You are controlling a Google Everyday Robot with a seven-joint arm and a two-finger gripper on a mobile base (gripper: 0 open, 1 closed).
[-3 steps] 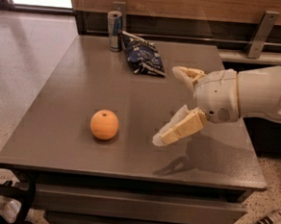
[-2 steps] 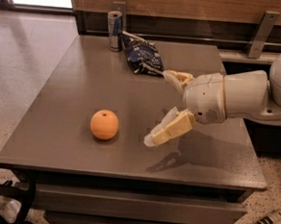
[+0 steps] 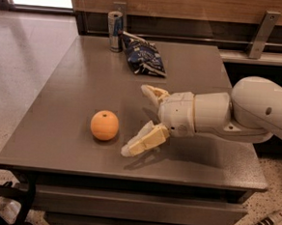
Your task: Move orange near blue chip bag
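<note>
The orange (image 3: 104, 125) sits on the grey table (image 3: 75, 81) toward the front left. The blue chip bag (image 3: 143, 59) lies crumpled at the back of the table, well apart from the orange. My gripper (image 3: 136, 120) reaches in from the right, just right of the orange and low over the table. It is open and empty, with one finger (image 3: 144, 141) near the table in front and the other finger (image 3: 153, 92) farther back. It does not touch the orange.
A slim silver-blue drink can (image 3: 115, 31) stands at the table's back left, next to the chip bag. A wooden wall with metal brackets (image 3: 261, 27) runs behind the table. My white arm (image 3: 257, 115) spans the right side.
My gripper has moved left across the table toward the orange, staying open. The orange, bag and can have not moved.
</note>
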